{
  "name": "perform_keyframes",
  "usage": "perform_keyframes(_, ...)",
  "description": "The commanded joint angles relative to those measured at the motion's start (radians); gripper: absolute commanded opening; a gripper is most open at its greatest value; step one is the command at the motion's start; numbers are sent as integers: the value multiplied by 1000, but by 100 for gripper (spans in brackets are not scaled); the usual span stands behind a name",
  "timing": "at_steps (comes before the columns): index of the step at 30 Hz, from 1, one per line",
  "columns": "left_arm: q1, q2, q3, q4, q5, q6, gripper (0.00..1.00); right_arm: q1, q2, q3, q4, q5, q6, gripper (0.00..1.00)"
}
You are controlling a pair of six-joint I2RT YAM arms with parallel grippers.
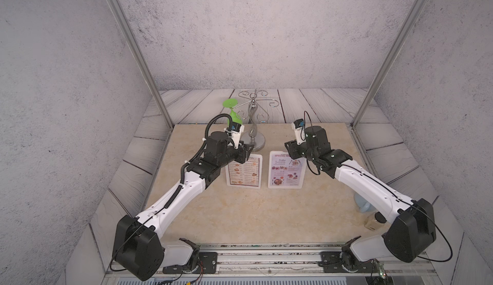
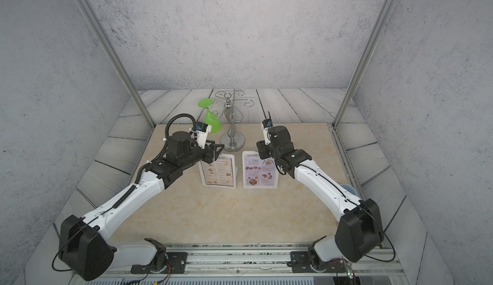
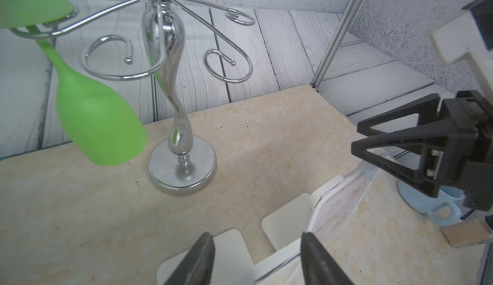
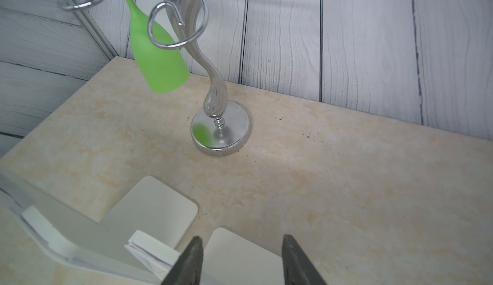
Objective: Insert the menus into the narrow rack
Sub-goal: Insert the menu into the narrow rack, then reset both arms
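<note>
Two menus stand upright on the beige table, each held in its own white narrow rack. The white "DIM SUM INN" menu [image 1: 244, 173] [image 2: 218, 173] is on the left, and the lilac "SPECIAL MENU" sheet [image 1: 286, 170] [image 2: 260, 173] [image 3: 338, 203] is on the right. My left gripper [image 1: 249, 147] [image 2: 217, 147] [image 3: 256, 243] hovers open just above the left rack's top edge [image 3: 280, 267]. My right gripper [image 1: 288, 146] [image 2: 260, 146] [image 4: 242, 241] hangs open over the right rack, above its foot [image 4: 240, 257]. Neither gripper holds anything.
A chrome glass stand [image 1: 254, 137] [image 3: 181, 163] [image 4: 220, 134] stands close behind the racks, with a green glass [image 1: 232, 110] [image 3: 98, 121] [image 4: 157, 51] hanging upside down from it. At the front right, partly under the right arm, are a pale blue cup [image 1: 362, 206] [image 3: 432, 203] and a small jar [image 1: 373, 222].
</note>
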Motion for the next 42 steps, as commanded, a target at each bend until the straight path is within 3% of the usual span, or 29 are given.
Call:
perform_keyframes(1, -1, -24, -18, -20, -51, 22, 57, 2, -79, -30, -4, 54, -15, 58)
perform_keyframes(8, -1, -57, -19, -63, -143, 51, 65, -31, -97, -3, -26, 120, -67, 72)
perform_keyframes(14, 0, -82, -17, -95, -200, 72, 73, -116, -156, -32, -12, 113, -38, 97)
perform_keyframes(15, 0, -85, -12, -106, -201, 78, 80, -138, -169, -41, -8, 92, -26, 100)
perform_keyframes(16, 0, -89, -5, -118, -206, 82, 99, -163, -186, -49, -6, 72, -14, 99)
perform_keyframes(17, 0, -95, 2, -132, -209, 85, 100, -186, -201, -54, -8, 56, -4, 99)
perform_keyframes(21, 1, -117, 25, -169, -250, 101, 100, -270, -252, -55, -41, 20, 7, 99)
perform_keyframes(25, 31, -112, 67, -232, -312, 98, 100, -352, -265, -18, -139, 84, 50, 99)
perform_keyframes(31, 162, -114, 107, -313, -332, 34, 100, -443, -307, -102, -124, 114, 72, 99)
perform_keyframes(37, 318, -150, 21, -254, -286, -24, 100, -492, -294, -204, -65, 102, 83, 99)
perform_keyframes(42, 393, -105, -53, -196, -299, -48, 100, -504, -242, -286, 13, 105, 96, 99)
